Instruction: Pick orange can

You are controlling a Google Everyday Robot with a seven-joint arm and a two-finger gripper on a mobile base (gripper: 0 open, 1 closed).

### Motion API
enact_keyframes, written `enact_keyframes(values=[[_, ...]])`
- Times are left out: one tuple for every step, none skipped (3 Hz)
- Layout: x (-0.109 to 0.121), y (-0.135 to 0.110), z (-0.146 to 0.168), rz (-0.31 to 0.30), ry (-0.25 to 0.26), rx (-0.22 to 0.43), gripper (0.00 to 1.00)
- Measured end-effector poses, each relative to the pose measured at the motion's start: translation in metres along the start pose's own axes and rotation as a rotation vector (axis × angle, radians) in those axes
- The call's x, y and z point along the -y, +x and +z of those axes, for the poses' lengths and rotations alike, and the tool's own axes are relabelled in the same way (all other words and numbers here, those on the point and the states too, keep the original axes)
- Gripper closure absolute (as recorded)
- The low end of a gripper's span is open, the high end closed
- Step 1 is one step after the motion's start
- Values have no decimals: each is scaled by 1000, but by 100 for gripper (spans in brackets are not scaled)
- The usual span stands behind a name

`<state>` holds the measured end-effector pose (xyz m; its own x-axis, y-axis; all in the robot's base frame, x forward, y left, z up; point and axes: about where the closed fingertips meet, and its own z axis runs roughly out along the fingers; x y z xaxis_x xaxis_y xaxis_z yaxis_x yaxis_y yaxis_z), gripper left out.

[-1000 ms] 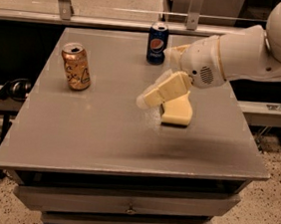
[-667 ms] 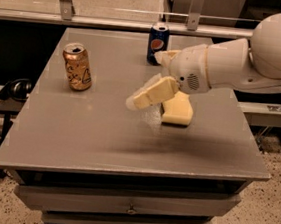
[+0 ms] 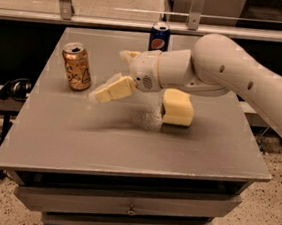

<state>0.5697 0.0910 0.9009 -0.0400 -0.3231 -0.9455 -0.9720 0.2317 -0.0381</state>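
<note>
The orange can [image 3: 77,66] stands upright on the left part of the grey table [image 3: 78,138]. It is coppery orange-gold with dark script and an opened silver top. My gripper [image 3: 109,76] hangs just to the right of the can, a short gap away and not touching it. Its two yellowish fingers [image 3: 112,89] are spread apart, pointing left toward the can, with nothing between them. The white arm reaches in from the right.
A blue Pepsi can [image 3: 159,36] stands at the table's back edge, behind the arm. A yellow sponge block [image 3: 177,107] lies right of centre under the arm. A glass-and-metal rail runs behind the table. Drawers sit below its front edge.
My gripper has moved left across the table, away from the sponge and close to the orange can. The cans and the sponge have not moved.
</note>
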Motion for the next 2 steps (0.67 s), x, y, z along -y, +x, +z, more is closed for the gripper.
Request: enact_keyframes(values=[[9, -9, 46, -12, -39, 59, 0], [8, -12, 87, -21, -79, 87, 0]])
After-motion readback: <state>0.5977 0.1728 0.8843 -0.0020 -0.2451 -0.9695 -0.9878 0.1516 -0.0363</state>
